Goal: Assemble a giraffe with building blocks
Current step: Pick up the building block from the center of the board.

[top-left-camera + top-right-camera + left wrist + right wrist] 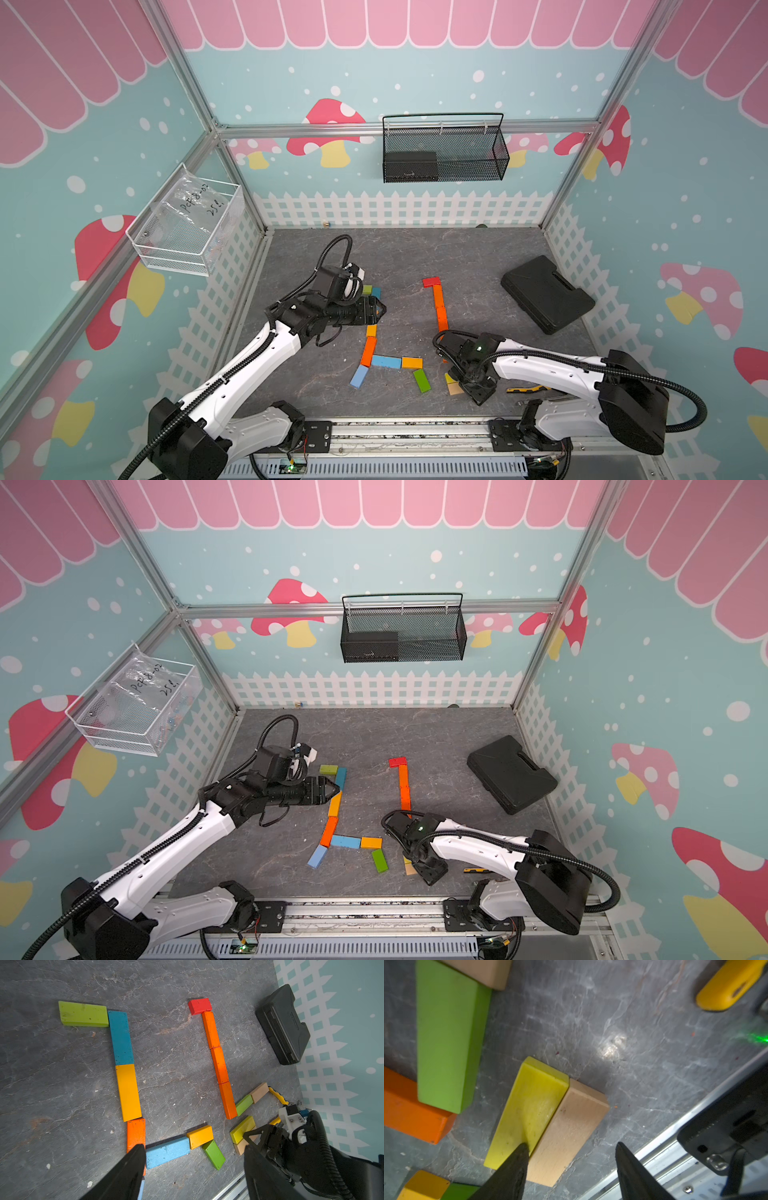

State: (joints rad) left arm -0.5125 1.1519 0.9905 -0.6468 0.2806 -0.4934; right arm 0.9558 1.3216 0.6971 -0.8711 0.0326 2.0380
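Both stand spread: left gripper [332, 789] empty near the worktop's [415, 257] open back half, right gripper [572, 1144] straddling a front-edge tan block [577, 1113].

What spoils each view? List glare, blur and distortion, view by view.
Right wrist: a white glare patch on the tabletop, a green flare at one edge, the pliers handle blurred. Left wrist: the building blocks sharp and evenly lit. Both top views: even light, soft shadows, wide-angle lens splaying the frame posts.
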